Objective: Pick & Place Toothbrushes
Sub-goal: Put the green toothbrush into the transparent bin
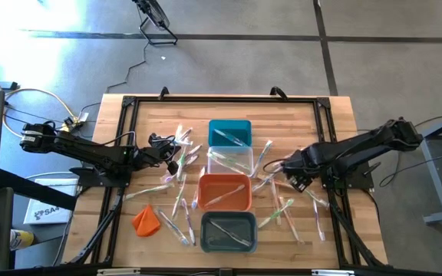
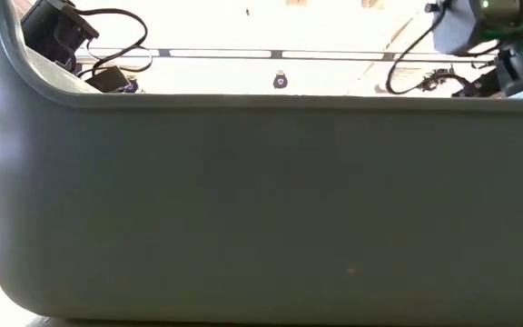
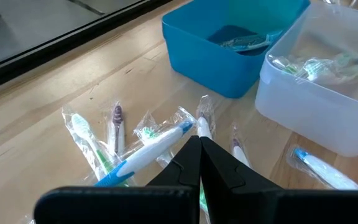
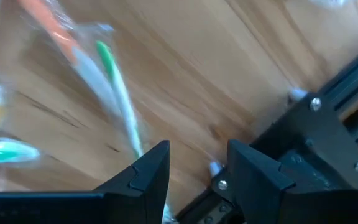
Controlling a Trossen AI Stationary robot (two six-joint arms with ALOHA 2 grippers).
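On the slatted wooden table [image 1: 336, 115], the left gripper [image 3: 199, 146] sits low with its two dark, wedge-shaped fingers pressed flat together, gripping nothing; a white-and-blue toothbrush [image 3: 145, 152] in crinkled clear wrap lies just beside its tips, among other wrapped toothbrushes [image 1: 176, 165] scattered around it. Ahead of that gripper stand the smooth, round-cornered teal bin [image 3: 219, 46], with a wrapped brush inside, and the frosted clear bin [image 3: 316, 102], which holds several. From above, four rectangular bins form a column between the arms: teal, clear, orange bin [image 1: 225, 192], grey bin [image 1: 228, 233]. An orange crumpled lump [image 1: 146, 220] lies near the grey one. The right gripper [image 4: 197, 171] hovers over bare wood with its angular black fingers parted and empty; a green-and-white toothbrush [image 4: 118, 102] in shiny wrap lies just ahead of them, with more strewn nearby.
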